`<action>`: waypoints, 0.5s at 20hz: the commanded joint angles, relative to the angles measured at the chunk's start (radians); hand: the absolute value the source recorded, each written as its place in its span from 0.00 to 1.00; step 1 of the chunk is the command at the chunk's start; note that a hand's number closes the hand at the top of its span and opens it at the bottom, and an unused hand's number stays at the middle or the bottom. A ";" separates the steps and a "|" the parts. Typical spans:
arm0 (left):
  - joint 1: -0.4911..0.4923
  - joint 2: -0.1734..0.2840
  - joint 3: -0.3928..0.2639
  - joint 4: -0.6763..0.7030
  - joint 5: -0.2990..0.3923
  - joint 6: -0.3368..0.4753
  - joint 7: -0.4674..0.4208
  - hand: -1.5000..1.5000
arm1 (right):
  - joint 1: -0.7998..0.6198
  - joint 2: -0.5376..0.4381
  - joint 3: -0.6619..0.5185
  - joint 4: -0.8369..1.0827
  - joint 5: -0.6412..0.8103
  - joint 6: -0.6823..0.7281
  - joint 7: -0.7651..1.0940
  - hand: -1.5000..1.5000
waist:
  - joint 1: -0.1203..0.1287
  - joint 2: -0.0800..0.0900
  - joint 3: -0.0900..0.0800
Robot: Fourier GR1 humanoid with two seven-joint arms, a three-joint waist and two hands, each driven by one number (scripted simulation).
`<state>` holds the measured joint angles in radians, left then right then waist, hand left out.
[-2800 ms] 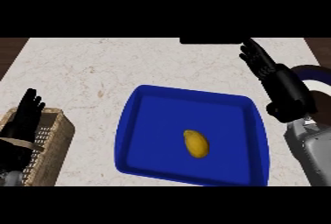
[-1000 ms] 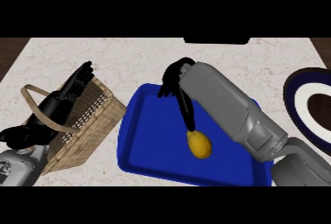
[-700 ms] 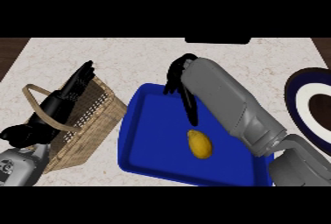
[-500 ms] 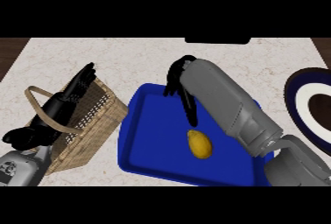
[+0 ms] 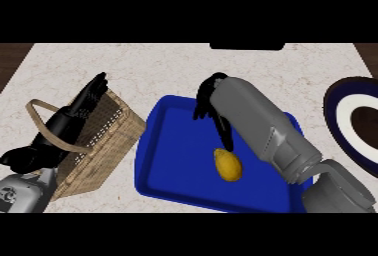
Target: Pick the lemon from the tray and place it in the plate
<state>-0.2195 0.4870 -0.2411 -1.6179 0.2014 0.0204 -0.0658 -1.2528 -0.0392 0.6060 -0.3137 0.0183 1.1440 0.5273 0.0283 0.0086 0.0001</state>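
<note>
The yellow lemon [image 5: 228, 164] lies in the middle of the blue tray [image 5: 173, 165]. My right forearm crosses the tray from the lower right. My right hand [image 5: 212, 110] hangs over the tray's far part, its fingers straight and pointing down toward the lemon, their tips just above the lemon's far end. Nothing is held. The plate [image 5: 353, 118], dark blue with a white ring, is cut off by the right edge. My left hand [image 5: 74, 114] rests open above the basket at the left, fingers pointing up.
A woven wicker basket [image 5: 96, 145] with a handle stands left of the tray, under my left forearm. Marble counter shows beyond the tray, and a dark object [image 5: 246, 46] sits at the far edge.
Since 2.8 s ago my right arm has swung in over the tray. In the last second the right hand has barely moved; the lemon lies still.
</note>
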 commanded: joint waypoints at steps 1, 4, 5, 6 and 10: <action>-0.047 -0.013 0.036 0.031 0.002 -0.014 0.028 0.50 | 0.069 0.030 0.028 -0.036 0.055 0.038 -0.013 0.00 | -0.017 -0.004 0.000; 0.026 -0.025 0.006 -0.042 -0.027 0.000 0.039 0.50 | 0.087 -0.015 0.049 -0.037 0.093 0.106 -0.058 0.00 | -0.005 -0.002 0.000; 0.067 -0.021 0.023 -0.009 -0.034 -0.018 -0.029 0.50 | 0.120 0.018 0.053 -0.070 0.103 0.067 -0.045 0.00 | -0.013 -0.006 0.000; 0.048 -0.037 0.018 -0.033 -0.044 0.004 0.007 0.50 | 0.105 0.013 0.045 -0.049 0.104 0.094 -0.044 0.00 | -0.011 -0.005 0.000; 0.015 -0.030 0.063 0.026 -0.025 -0.044 -0.024 0.50 | 0.122 0.035 0.045 -0.043 0.123 0.102 -0.051 0.00 | -0.012 -0.003 0.000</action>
<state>-0.1924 0.4611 -0.2064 -1.6101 0.1733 -0.0045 -0.0781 -1.1569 -0.0257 0.6443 -0.3726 0.1137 1.1751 0.4794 0.0163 -0.0056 -0.0014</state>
